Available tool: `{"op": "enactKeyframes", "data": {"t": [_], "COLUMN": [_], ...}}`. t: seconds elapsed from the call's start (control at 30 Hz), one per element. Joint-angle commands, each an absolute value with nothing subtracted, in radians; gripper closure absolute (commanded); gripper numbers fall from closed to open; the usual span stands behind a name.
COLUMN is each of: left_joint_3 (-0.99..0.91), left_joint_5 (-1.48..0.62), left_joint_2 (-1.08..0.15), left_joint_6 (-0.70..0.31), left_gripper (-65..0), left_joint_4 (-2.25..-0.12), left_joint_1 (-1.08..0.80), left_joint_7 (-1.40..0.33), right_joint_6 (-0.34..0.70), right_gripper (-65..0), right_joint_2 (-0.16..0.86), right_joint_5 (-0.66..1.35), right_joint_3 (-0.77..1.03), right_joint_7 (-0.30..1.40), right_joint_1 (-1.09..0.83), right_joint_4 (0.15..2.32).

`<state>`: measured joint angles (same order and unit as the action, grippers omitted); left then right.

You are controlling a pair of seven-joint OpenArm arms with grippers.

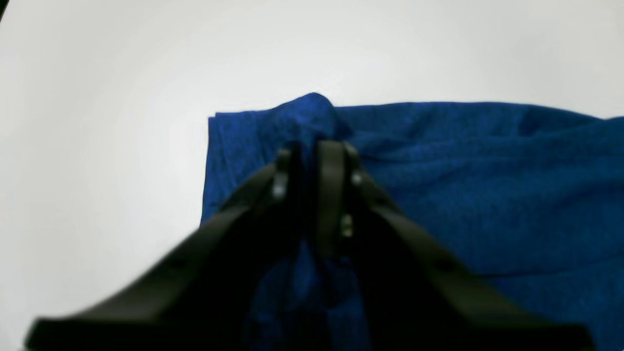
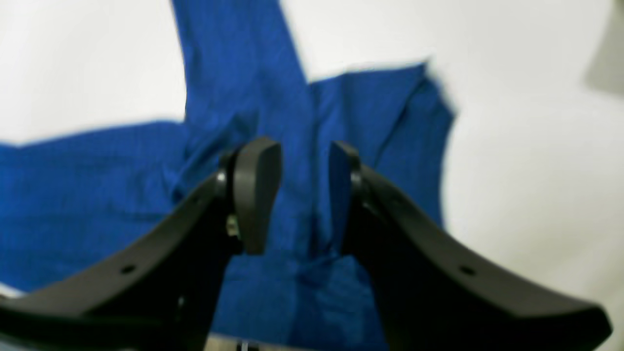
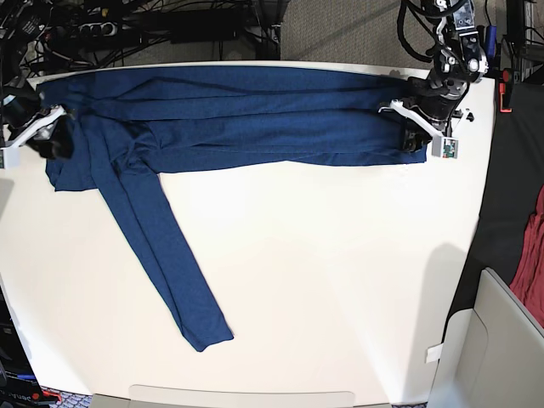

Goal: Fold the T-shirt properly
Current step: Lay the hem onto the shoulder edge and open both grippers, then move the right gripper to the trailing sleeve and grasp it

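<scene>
The T-shirt lies along the far side of the white tabletop, folded into a long blue band, with one sleeve sticking out toward the near edge. One arm is at each end of the band, likely so the two can lift and move the cloth together and keep it flat. The left gripper has its jaws pressed close together on a small bump of blue cloth at the shirt's edge, so it is pinching the shirt. The right gripper sits over the other end, where the sleeve joins, and its jaws are apart with cloth showing between them. It does not look like it has grabbed anything yet. The loose sleeve is the messy part and probably needs folding in next. A reddish cloth hangs off to the side, well apart from the shirt. Black cables lie behind the tabletop. Nothing sits on top of the shirt.
</scene>
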<state>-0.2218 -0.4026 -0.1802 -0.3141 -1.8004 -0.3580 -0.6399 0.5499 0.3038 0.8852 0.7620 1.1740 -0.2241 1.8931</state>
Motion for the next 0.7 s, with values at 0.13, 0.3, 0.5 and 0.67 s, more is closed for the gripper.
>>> {"op": "enactKeyframes", "data": {"t": [0.13,0.3,0.5,0.67], "left_joint_3": [-0.228,-0.231,-0.308,-0.377], "left_joint_5": [-0.407,-0.407,-0.407,-0.407], "left_joint_2": [-0.189,-0.189,-0.182,-0.179], "left_joint_6": [-0.318,-0.315,-0.315,-0.315], "left_gripper": [-20.0,-23.4,-29.0,-29.8], "left_joint_4": [-1.822,-1.824,-1.824,-1.824], "left_joint_1": [-0.355,-0.355,-0.349,-0.346], "left_joint_7": [-0.621,-0.621,-0.613,-0.61], "right_joint_6": [0.553,0.552,0.552,0.552], "right_gripper": [-20.8,-21.2,-21.2,-21.2], "right_joint_2": [0.325,0.325,0.308,0.295], "right_joint_5": [0.86,0.769,0.648,0.538], "right_joint_3": [0.762,0.668,0.565,0.484], "right_joint_7": [1.132,1.124,1.113,1.086], "right_joint_1": [-0.096,0.031,0.183,0.291], "right_joint_4": [1.794,1.679,1.55,1.484]}}
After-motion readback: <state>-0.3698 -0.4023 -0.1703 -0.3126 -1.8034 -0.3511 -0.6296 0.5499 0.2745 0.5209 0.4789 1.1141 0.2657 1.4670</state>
